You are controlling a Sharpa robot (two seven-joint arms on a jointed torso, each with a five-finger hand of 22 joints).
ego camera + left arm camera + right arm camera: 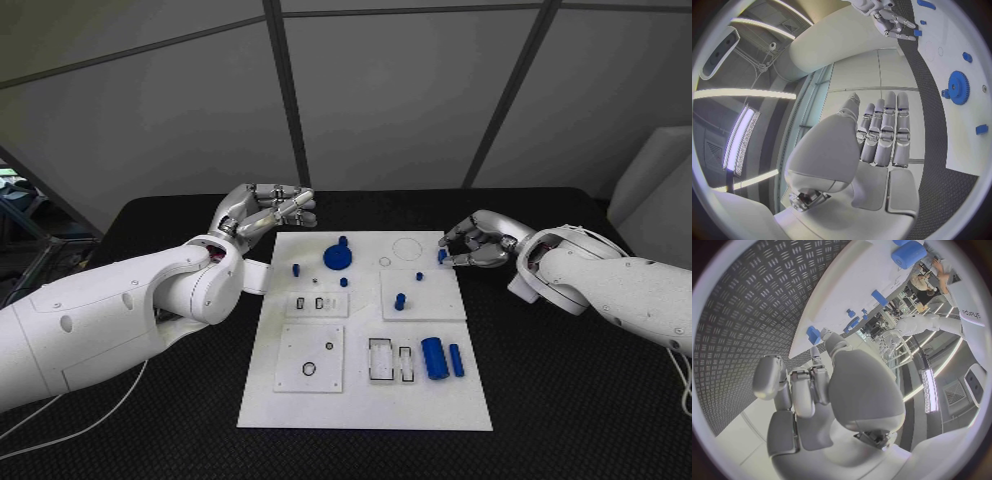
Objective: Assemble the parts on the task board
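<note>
The white task board (368, 400) lies in the middle of the black table. On it are a blue gear (338, 256), several small blue pegs (400, 300) and two blue cylinders (434, 357) near the right edge. My right hand (476, 240) is at the board's far right edge, and its fingertips are open around a small blue part (441, 255); that part (813, 333) also sits at the fingertips in the right wrist view. My left hand (267, 212) hovers beyond the board's far left corner, holding nothing. Its fingers (886, 130) are stretched out side by side. The gear (959, 87) lies off to their side.
Two raised white blocks with slots and holes (312, 358) and a framed slot (381, 358) sit on the near half of the board. Black table surface (577, 400) surrounds the board on both sides. A grey panelled wall stands behind the table.
</note>
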